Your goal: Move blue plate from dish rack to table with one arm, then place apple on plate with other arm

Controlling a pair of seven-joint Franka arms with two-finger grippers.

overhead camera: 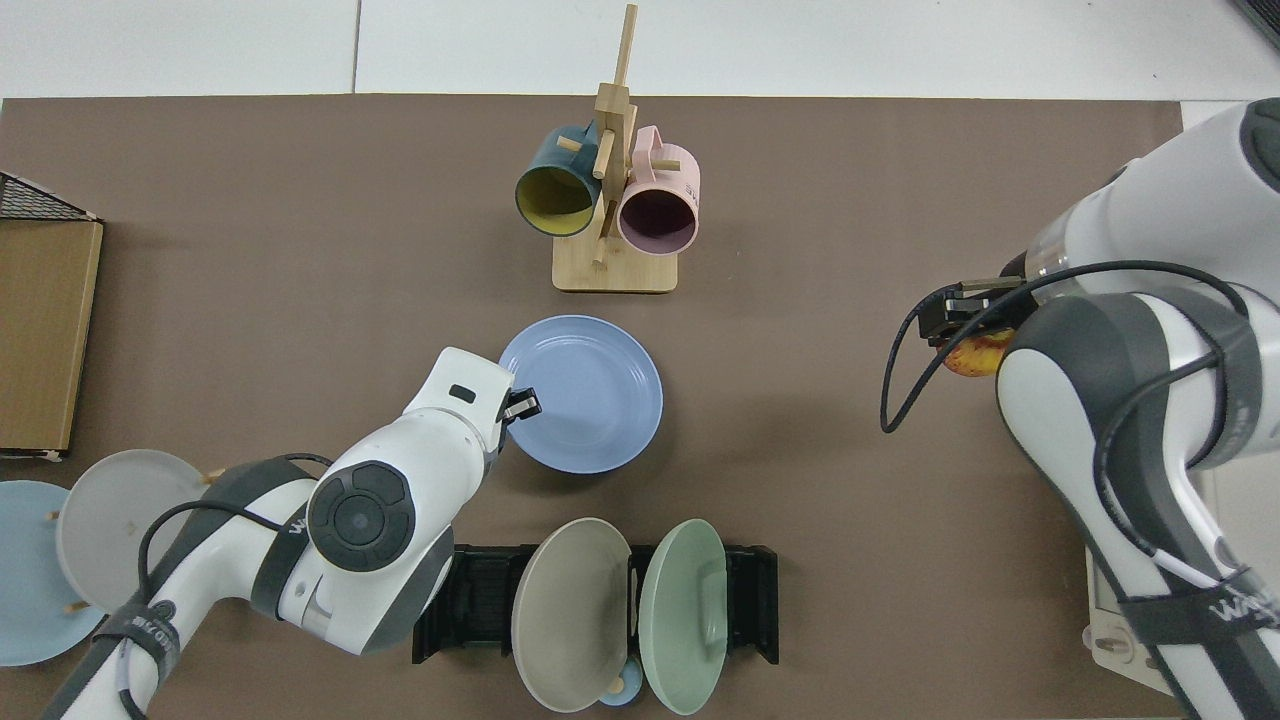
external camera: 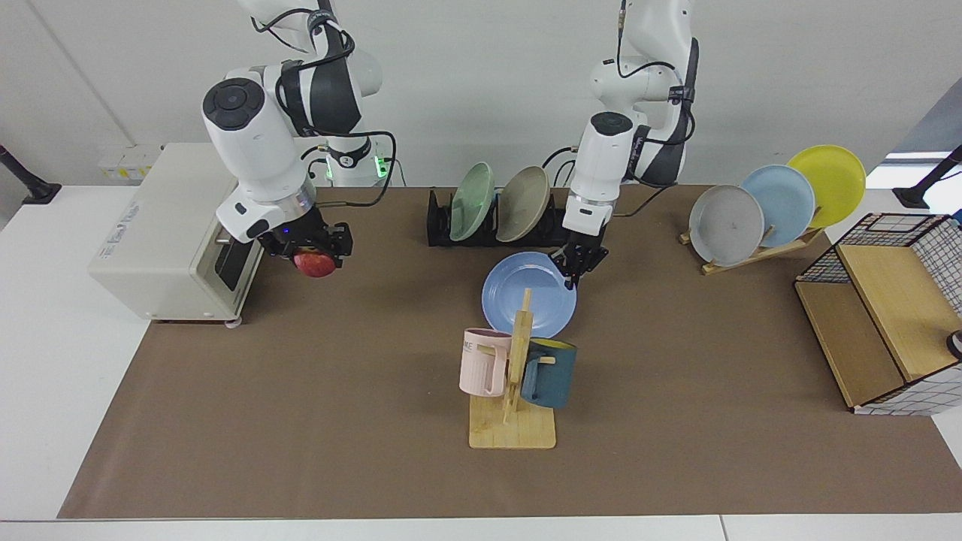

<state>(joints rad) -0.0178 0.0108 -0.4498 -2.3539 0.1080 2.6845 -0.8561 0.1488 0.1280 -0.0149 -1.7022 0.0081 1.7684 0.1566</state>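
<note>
Readable writing: pale pink mug [external camera: 481, 362] on the wooden mug tree [external camera: 515, 391] shows partial letters "ME"; grey print on the side of the cream-white toaster oven [external camera: 167, 234], too small to read; "WA…" lettering on the arm straps in the top view.

Left pincer [external camera: 575, 269] is pinching the rim of the round matte periwinkle-blue plate [external camera: 526, 291], gripping at the edge nearest the pale-wood plate stand [external camera: 759, 252]. Plate is low over the brown mat of the white surface [external camera: 301, 421], close to flat, face up; whether it touches the mat cannot be told. It sits between the low black slotted dish rack [external camera: 511, 218] and the mug tree, near both. No long axis on a round plate; in the top view it reads as an almost full circle [overhead camera: 585, 393].

Rack holds a sage-green plate [external camera: 472, 201] and a beige plate [external camera: 523, 203], both standing tilted.

Right pincer [external camera: 314, 254] is pinching the small red apple with yellow patches [external camera: 316, 264], held in the air just beside the toaster oven's front, well apart from the blue plate. Yellow side of the apple shows in the top view [overhead camera: 972, 356].

Dark teal mug [external camera: 549, 373] hangs on the tree's other side.
</note>
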